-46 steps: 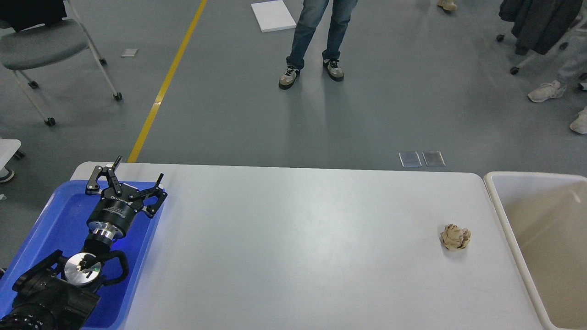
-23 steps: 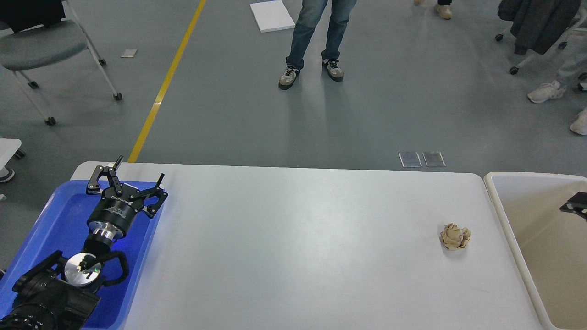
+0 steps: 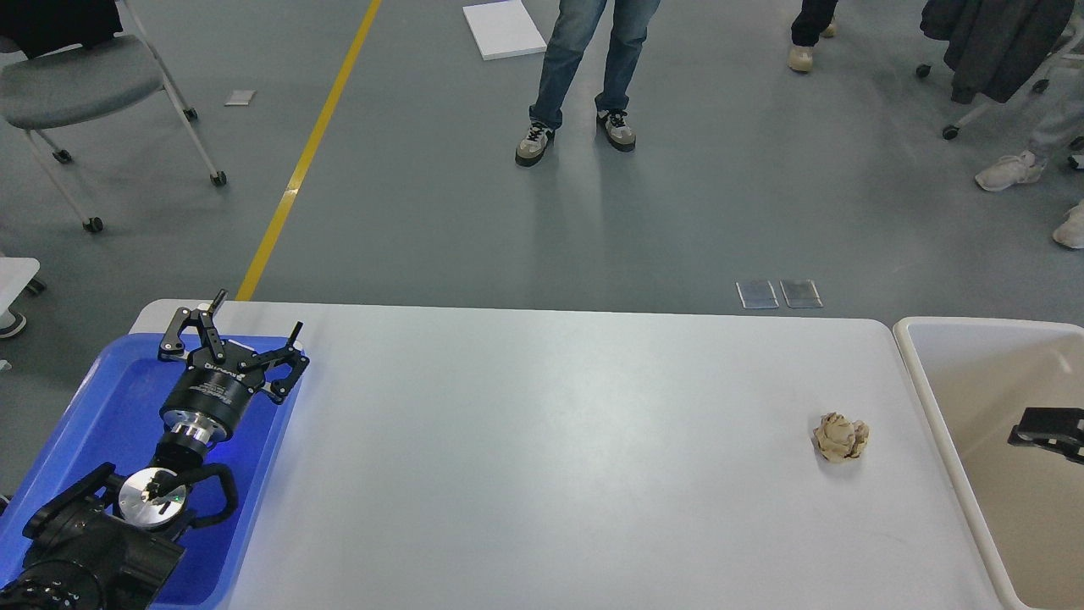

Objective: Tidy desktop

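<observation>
Presently the worktop (image 3: 542, 440) is nearly tidy: one item remains on it, a crumpled beige paper ball (image 3: 841, 437), lying near the right edge, just beside the beige bin (image 3: 927, 398) but still outside it. Judged from this layout, the remaining step is to move the ball into the bin. The worktop is a wide, smooth, light grey-white slab with rounded corners, between the blue tray (image 3: 59, 432) on the left and the bin on the right. Left pincer (image 3: 233, 339) hovers over the tray, fingers spread wide, holding nothing. Right pincer (image 3: 1046, 426) shows only partly above the bin; its opening cannot be determined.
</observation>
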